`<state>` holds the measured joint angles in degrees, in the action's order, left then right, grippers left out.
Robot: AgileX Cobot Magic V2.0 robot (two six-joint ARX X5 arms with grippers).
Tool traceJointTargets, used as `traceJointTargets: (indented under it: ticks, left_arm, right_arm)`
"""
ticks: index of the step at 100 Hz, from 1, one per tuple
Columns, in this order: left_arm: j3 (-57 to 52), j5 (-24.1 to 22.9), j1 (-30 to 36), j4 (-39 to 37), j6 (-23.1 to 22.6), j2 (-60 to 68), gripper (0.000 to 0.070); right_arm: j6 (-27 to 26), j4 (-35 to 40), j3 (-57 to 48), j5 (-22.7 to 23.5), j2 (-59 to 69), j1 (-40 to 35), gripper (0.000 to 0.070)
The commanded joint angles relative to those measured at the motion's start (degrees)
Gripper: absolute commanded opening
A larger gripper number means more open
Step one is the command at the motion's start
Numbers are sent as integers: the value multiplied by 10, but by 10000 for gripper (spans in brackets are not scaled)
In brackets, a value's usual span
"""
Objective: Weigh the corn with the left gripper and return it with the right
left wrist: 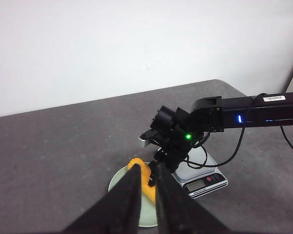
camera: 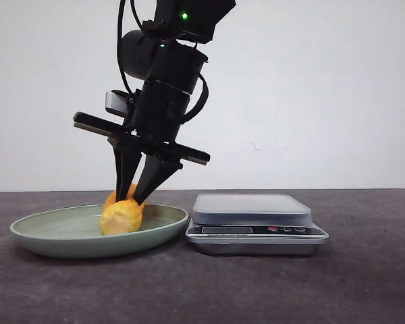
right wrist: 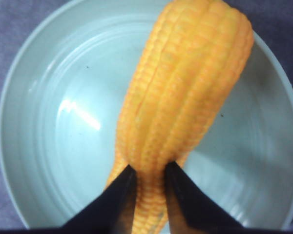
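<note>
The yellow-orange corn (camera: 121, 214) lies low in a pale green plate (camera: 54, 236) at the left of the table. My right gripper (camera: 131, 199) reaches down from above and is shut on the corn. In the right wrist view its fingertips (right wrist: 129, 175) pinch the cob (right wrist: 185, 87) near its narrow end, over the plate (right wrist: 53, 122). My left gripper (left wrist: 147, 165) is out of the front view. It hangs high and well back from the plate (left wrist: 119, 183), with its fingers close together and empty. The corn (left wrist: 146, 182) shows through the gap between them.
A silver kitchen scale (camera: 253, 209) with an empty platform stands right beside the plate, to its right, and also shows in the left wrist view (left wrist: 200, 180). The right arm (left wrist: 244, 114) stretches in from the right above the scale. The table top is dark grey.
</note>
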<state>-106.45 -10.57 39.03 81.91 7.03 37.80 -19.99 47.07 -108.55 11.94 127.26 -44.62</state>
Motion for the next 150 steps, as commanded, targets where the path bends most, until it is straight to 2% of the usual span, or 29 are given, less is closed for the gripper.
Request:
traceJointTargets:
  ticks: [1,8,16,28,37,66,69,72,82,87,90,109,119,128,150]
  left_arm:
    - [-10,-1,4,34,2,2,4]
    - [-10,-1,4,34,1,2,4]
    - [-10,-1,4,34,1,2,4]
    - [-10,-1,4,34,1,2,4]
    - [-10,-1,4,34,1,2,4]
    - [-10,-2,4,34,0,2,4]
    - [-10,-2,4,34,-1,2,4]
    - [-10,-2,4,34,-1,2,4]
    - [-9,-9,4,34,-1,2,4]
    - [-9,-10,4,34,1,2,4]
    - [-9,-10,4,34,1,2,4]
    - [-8,-14,4,34,2,2,4]
    - [-6,-21,4,34,6,2,4]
    - [-3,-21,4,34,12,2,4]
    - [2,-37,4,34,17,2,4]
  right_arm:
    - [-10,-7,-11,-1,14,-7,300]
    - [-10,-7,-11,0,14,-7,441]
    - [-10,-8,-12,0,14,-8,510]
    - [2,-6,-27,-5,8,-10,516]
    - [32,15,-61,-22,-8,-10,525]
    - [151,134,-222,-147,-91,-14,519]
    - [156,138,-229,-158,-101,-14,499]
    - [162,139,-233,-167,-111,-14,444]
    - [178,137,-234,-181,-153,-14,157]
    - [191,135,-234,-186,-172,-14,42]
    - [192,136,-234,-191,-183,-15,1]
    - [195,128,-234,-226,-256,-28,0]
    - [216,128,-234,-234,-288,-36,0]
    - [230,128,-233,-262,-315,-47,0]
    - [252,83,-191,-288,-395,-89,0]
